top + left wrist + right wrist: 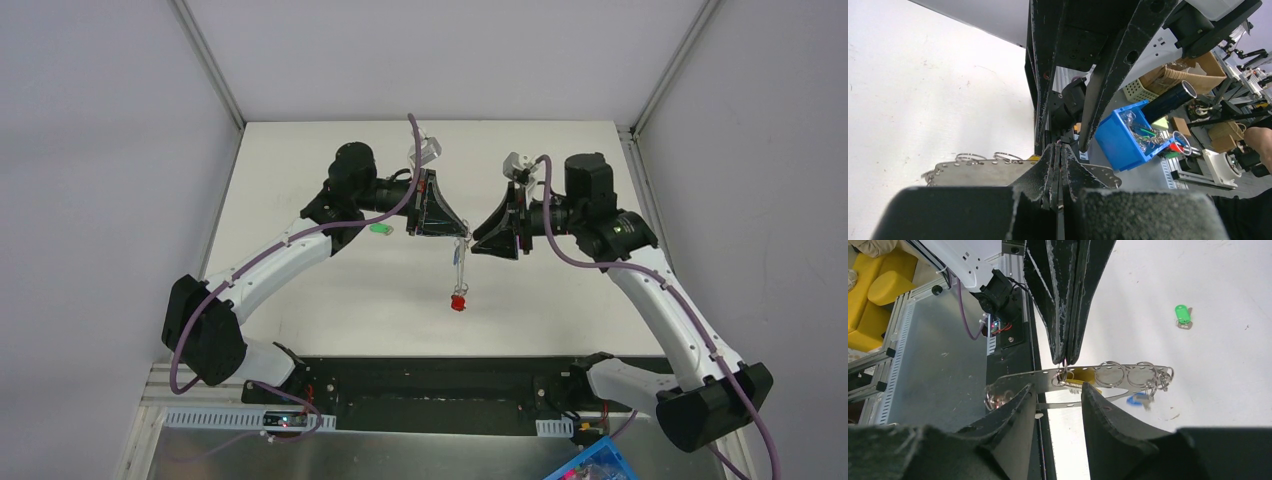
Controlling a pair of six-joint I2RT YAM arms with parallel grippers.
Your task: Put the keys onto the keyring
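Observation:
A perforated metal strip (1048,377) carrying several keyrings (1111,373) hangs in the air between both grippers; in the top view it is a thin line (459,270). My left gripper (1060,150) is shut on one ring at the strip's edge. A yellow key (1083,375) hangs at that ring, a blue key (1137,400) near the strip's far end, and a red key (458,301) at its low end. My right gripper (1058,387) is open, its fingertips just short of the strip near the yellow key. A green key (1182,315) lies on the table (560,300).
The green key also shows left of the grippers in the top view (380,228). A blue bin (1120,137) of spare rings and keys stands off the table's near edge by the black base rail (430,385). White walls enclose the table.

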